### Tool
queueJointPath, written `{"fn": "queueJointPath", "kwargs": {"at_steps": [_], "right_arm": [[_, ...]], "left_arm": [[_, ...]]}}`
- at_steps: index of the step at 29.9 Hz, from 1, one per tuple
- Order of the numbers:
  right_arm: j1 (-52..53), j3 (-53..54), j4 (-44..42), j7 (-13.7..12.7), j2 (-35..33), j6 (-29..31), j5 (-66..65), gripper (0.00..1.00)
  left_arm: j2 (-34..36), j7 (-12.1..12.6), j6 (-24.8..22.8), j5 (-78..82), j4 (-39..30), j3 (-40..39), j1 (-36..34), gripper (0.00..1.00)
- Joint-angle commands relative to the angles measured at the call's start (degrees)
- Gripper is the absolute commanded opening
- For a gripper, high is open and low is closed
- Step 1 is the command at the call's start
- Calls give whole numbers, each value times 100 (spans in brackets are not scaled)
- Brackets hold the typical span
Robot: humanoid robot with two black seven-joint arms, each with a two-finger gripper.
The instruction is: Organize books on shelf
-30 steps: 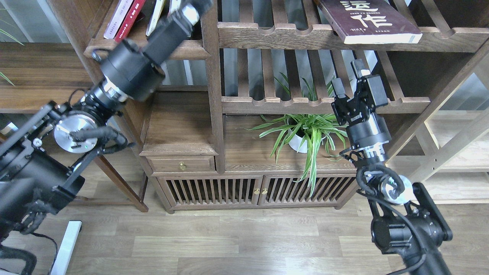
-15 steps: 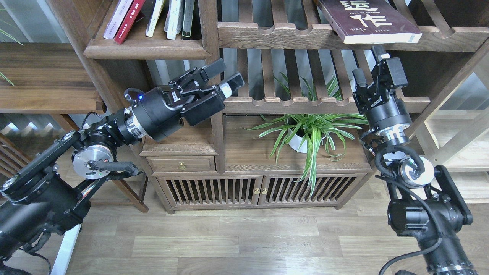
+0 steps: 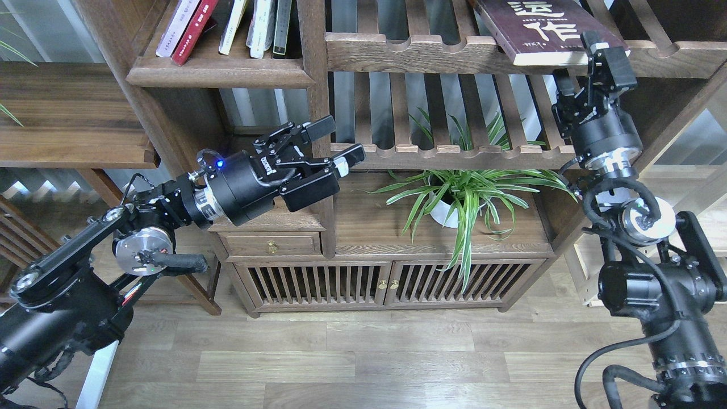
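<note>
Just above the right gripper (image 3: pixel 579 62), the maroon book (image 3: pixel 545 28) (flat, on slats).

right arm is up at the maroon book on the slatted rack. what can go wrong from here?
1. The maroon book overhangs the slatted rack's front rail; the right gripper, open at its lower corner, could nudge it off before closing.
2. If it falls, the potted plant sits roughly below.
3. The left gripper, open, hangs close to the cabinet post; a swing could clip it.
</note>
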Motion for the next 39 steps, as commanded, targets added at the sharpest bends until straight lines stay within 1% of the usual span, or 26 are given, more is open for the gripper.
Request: {"fn": "queueJointPath", "kwargs": {"at_steps": [1,3,7,9,12,15,18,22,25,28,32,34,36,38,39], "right_arm": [[3,-2,-5,-7,-46,-222,23,86],[3,-19,-5,-8,-46,-257,23,86],[47,-45,4,-8,-46,-275,32,76],[100,-81,-5,-8,-55,-345,32,74],[109,-81,4,-8,-64,-599,32,73],[117,-81,4,-16,-72,-644,32,69],[126,-81,13,-16,-81,-635,32,60],[179,-81,13,-16,-90,-635,32,54],[162,-81,39,-25,-99,-600,32,45],[144,-72,57,-25,-90,-521,32,38],[100,-72,57,-25,-72,-285,32,24],[74,-72,57,-25,-64,-153,32,19],[12,-72,57,-16,-46,23,40,11],[-23,-72,57,-16,-11,172,40,6],[-41,-72,57,-8,-2,217,40,5]], "left_arm": [[-7,-10,0,1,4,5,19,97],[-7,-10,0,1,4,5,62,98],[-7,-10,0,1,4,5,124,98],[-7,-1,0,1,4,5,142,98],[-7,-1,0,1,4,14,151,98],[-7,-1,0,1,4,14,195,98],[-7,-1,0,1,4,14,230,98],[-16,-1,0,1,4,14,230,98],[-24,-1,0,1,4,14,230,98],[-24,-1,0,1,4,14,230,98],[-24,-1,0,1,4,14,230,98],[-24,-1,0,1,4,14,230,98],[-33,-1,0,1,4,14,230,98],[-42,-1,0,1,4,23,230,98],[-42,-1,0,1,4,14,230,98]]}}
